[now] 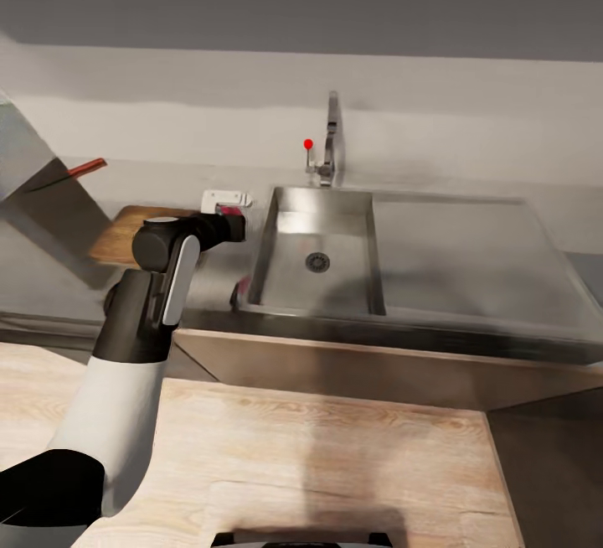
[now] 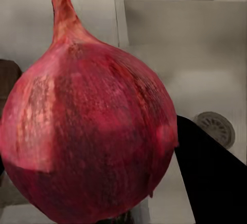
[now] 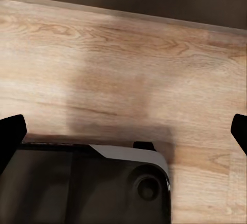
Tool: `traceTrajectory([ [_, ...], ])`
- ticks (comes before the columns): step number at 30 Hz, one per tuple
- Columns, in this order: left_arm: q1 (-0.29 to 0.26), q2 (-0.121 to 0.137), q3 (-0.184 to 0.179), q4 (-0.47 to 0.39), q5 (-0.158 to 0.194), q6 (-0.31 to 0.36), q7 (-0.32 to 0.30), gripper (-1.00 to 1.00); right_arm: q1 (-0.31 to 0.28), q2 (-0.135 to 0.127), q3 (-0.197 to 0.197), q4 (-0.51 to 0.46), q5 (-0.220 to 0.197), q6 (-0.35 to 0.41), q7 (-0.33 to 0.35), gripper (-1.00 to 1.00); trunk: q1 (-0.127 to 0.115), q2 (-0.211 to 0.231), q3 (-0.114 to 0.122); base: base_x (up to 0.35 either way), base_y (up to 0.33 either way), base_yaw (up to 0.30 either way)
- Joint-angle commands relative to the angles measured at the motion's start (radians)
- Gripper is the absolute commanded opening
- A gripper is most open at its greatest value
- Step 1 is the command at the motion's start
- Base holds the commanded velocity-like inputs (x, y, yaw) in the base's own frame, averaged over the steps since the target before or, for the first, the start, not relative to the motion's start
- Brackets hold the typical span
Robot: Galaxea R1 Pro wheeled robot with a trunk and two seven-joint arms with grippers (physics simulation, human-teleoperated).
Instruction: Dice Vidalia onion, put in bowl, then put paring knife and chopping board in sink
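Observation:
A large dark-red onion (image 2: 87, 131) with a pointed stem sits in my left gripper (image 2: 98, 178), which is shut on it; one black finger (image 2: 216, 183) shows beside it. In the head view my left arm bends over the counter just left of the sink (image 1: 276, 196), and a sliver of the onion (image 1: 242, 284) peeks out by the sink's back left corner. The steel basin holds nothing but its drain (image 1: 317, 261). The wooden chopping board (image 1: 113, 238) lies on the counter left of my arm. My right gripper (image 3: 123, 131) hangs open over the floor.
A faucet (image 1: 332, 133) with a red-tipped lever stands behind the basin. The draining surface (image 1: 469, 255) stretches to the right of it. A small white object (image 1: 224, 197) lies behind my left wrist. A red-handled item (image 1: 84, 168) leans at the far left. My base (image 3: 87, 183) stands on wooden flooring.

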State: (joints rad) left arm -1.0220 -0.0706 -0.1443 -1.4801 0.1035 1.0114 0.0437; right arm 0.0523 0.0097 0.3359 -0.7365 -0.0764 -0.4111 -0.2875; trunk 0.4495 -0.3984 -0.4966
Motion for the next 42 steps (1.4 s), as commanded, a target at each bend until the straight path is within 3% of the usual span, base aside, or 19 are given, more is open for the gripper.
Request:
traceTrajectory([
  [1, -0.001, 0.0, 0.0, -0.001, 0.007, 0.004, 0.005, -1.0, 0.0, -0.001, 0.003, -0.001, -0.008, -0.003, -0.004, 1.0, 0.001, -0.002, -0.001, -0.023, 0.299, 0.0],
  [20, 0.0, 0.001, 0.0, 0.001, 0.007, 0.004, 0.005, -1.0, 0.0, -0.001, 0.004, -0.001, -0.008, -0.003, -0.004, 1.0, 0.001, -0.002, -0.001, 0.001, 0.306, 0.0],
  [29, 0.0, 0.001, 0.0, 0.015, 0.008, 0.004, 0.005, -1.0, 0.0, -0.001, 0.004, -0.001, -0.008, -0.003, -0.004, 1.0, 0.001, -0.002, -0.001, 0.179, 0.269, 0.0],
  [42, 0.058, 0.001, -0.003, 0.038, 0.005, 0.002, 0.004, -1.0, 0.001, -0.001, 0.004, -0.001, -0.008, -0.003, -0.004, 1.0, 0.001, -0.002, -0.001, 0.132, 0.033, 0.0],
])
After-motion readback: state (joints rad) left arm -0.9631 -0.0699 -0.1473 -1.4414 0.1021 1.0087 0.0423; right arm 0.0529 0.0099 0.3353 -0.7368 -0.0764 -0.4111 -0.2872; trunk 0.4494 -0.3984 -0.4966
